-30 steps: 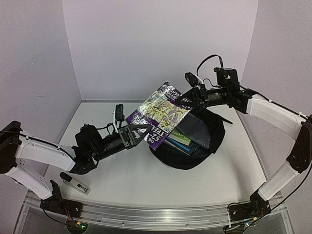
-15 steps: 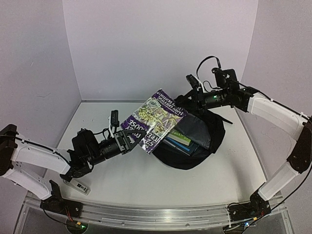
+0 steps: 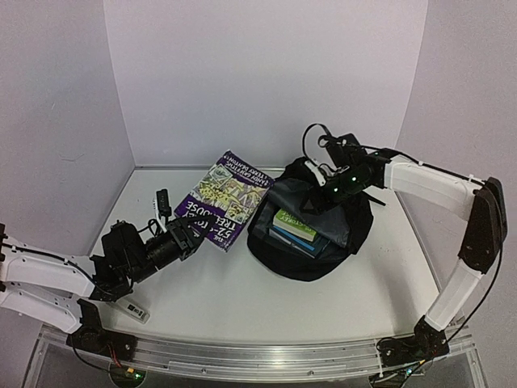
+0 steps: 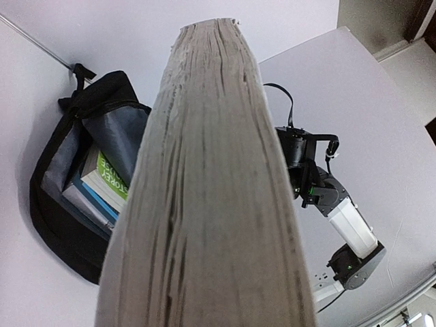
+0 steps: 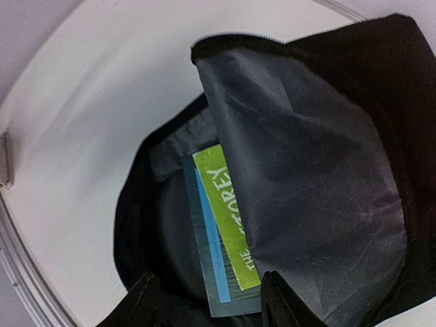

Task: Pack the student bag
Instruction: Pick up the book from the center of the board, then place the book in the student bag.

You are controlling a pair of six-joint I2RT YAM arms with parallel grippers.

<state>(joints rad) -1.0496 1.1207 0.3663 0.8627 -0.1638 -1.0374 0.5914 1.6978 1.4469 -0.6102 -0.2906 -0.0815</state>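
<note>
Toward the right of centre in the overhead view, the black backpack (image 3: 359, 220) sits on the table (image 3: 242, 299), its mouth gaping and the grey lining (image 3: 323, 212) folded back. Inside lies a green book (image 3: 295, 224) on top of a blue book (image 5: 203, 252). The right gripper (image 3: 329, 184) hangs at the upper rim of the backpack. In its wrist camera the fingers (image 5: 145, 300) stand apart with nothing between them, facing into the opening. Left of the backpack, the left gripper (image 3: 195, 234) is clamped on the lower edge of a purple book (image 3: 220, 194). The purple book is tilted with its cover up and its upper right corner near the backpack's rim. That arm's own camera sees mostly page edges filling the middle of the frame. At lower left a small white and black object (image 3: 129, 308) lies on the table.
</note>
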